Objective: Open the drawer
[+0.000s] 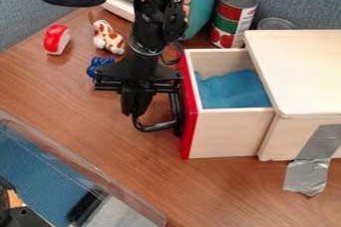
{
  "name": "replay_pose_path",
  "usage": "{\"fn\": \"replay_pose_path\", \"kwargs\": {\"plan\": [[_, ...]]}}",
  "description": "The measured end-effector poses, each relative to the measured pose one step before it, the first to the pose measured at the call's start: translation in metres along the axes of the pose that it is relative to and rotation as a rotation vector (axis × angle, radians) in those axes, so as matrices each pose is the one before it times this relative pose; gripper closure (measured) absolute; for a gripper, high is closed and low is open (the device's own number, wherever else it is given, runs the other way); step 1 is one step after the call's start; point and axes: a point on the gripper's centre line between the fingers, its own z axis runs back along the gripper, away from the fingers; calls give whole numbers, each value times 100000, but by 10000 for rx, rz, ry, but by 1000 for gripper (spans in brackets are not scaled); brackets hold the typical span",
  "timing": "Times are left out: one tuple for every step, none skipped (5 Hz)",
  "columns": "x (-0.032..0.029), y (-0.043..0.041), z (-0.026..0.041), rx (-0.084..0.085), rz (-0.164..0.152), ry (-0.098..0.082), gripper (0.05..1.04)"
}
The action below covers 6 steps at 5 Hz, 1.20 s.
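The black gripper [137, 102] hangs down left of the wooden drawer [225, 132], at the outer end of its handle. That black handle [158, 127] curves out from the drawer's red front [189, 116], and its outer end meets the gripper's lower tip; whether it is gripped I cannot tell. The drawer stands pulled out to the left from its wooden box [303, 71], and a blue cloth [234, 90] lies inside it.
Behind the gripper are a blue toy [98, 65], a spotted toy dog [108, 37] and a red-and-white toy [57, 39]. Cans [233, 18] stand behind the drawer. Silver tape [311, 164] holds the box's front side. A clear-walled bin [80, 169] is at lower left.
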Motion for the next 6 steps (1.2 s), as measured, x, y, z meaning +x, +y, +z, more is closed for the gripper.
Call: {"fn": "replay_pose_path", "kwargs": {"plan": [[19, 809, 58, 128, 48, -34, 963], [-65, 480, -187, 136, -33, -4, 935], [139, 299, 439, 62, 94, -143, 716], [121, -33, 1719, -232, -19, -222, 399], [164, 358, 2350, -189, 8, -367, 121], [638, 894, 3833, -232, 89, -645, 77]]}}
